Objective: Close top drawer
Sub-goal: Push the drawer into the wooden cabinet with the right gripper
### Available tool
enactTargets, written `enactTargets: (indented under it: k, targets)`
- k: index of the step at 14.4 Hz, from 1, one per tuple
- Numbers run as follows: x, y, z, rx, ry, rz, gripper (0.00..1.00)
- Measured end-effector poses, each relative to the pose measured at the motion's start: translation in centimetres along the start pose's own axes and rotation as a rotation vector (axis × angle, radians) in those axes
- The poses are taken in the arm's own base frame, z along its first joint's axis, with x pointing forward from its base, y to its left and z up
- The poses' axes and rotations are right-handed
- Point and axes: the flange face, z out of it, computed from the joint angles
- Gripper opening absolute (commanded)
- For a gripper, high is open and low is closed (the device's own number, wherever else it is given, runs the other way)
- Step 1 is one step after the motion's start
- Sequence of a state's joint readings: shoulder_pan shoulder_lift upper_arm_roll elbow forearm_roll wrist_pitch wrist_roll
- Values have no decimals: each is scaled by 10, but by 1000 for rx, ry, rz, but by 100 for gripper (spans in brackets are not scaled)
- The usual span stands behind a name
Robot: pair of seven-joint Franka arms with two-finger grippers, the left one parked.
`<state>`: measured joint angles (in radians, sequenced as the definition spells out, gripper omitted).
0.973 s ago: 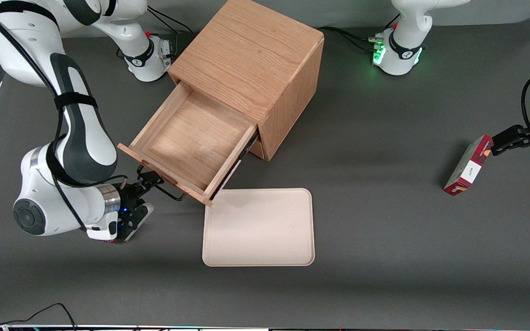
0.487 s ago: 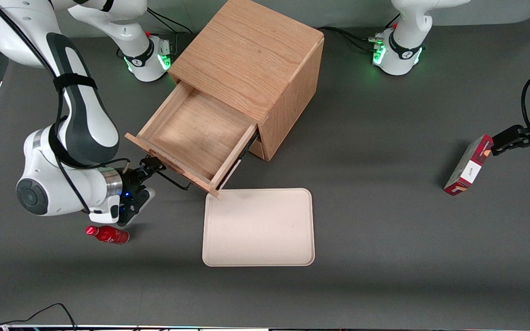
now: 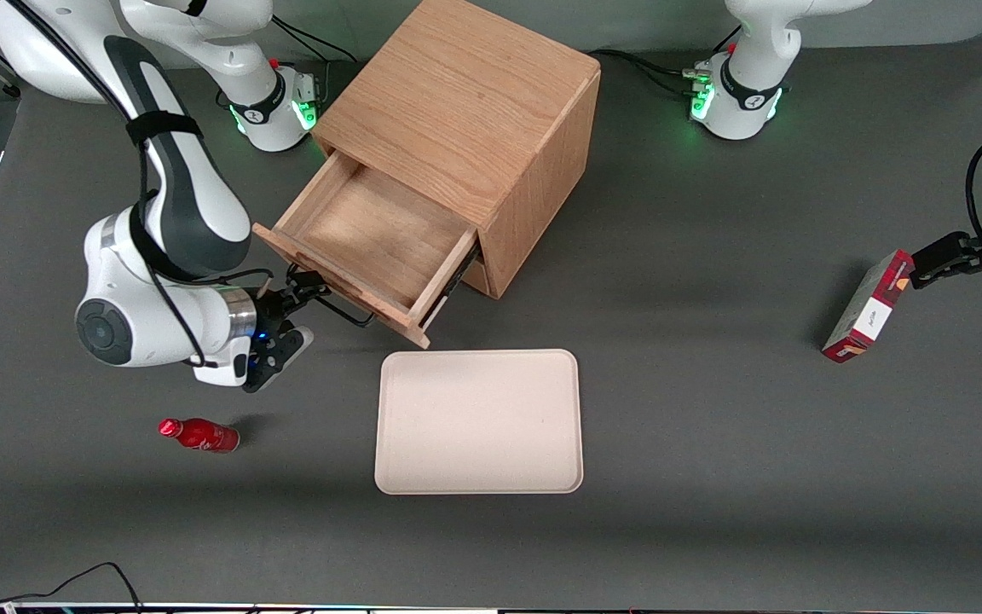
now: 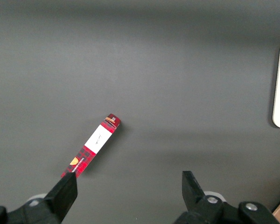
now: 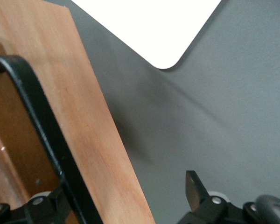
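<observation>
the right arm's black gripper has its jaws apart, one to each side of the thin black wire handle, pressed against the drawer front, probably to push rather than grip. the top drawer, a shallow light oak box, stands partly out of the wooden cabinet. a cream rectangular tray lies on the grey table just beside the drawer's corner, nearer the front camera.

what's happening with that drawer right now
The right arm is pushing the top drawer into the wooden cabinet. Its gripper is at the drawer front, against the black handle, fingers open. The drawer is partly in, further than a second ago, but still stands well out. A tray and a red bottle lie on the table nearer the camera.
</observation>
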<state>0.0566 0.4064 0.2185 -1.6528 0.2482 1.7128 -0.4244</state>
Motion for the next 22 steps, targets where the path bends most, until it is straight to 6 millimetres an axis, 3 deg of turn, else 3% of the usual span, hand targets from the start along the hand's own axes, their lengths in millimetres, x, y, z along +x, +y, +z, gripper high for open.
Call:
enactTargets:
  k: [12,16,19,22]
  targets:
    - [-22,-45,20,19,2,28,100]
    - [-25,-58,17,14,-2,6,100]
    - [-31,-73,3,2,7,-43,100]
    - [-33,-76,-1,1,10,-54,100]
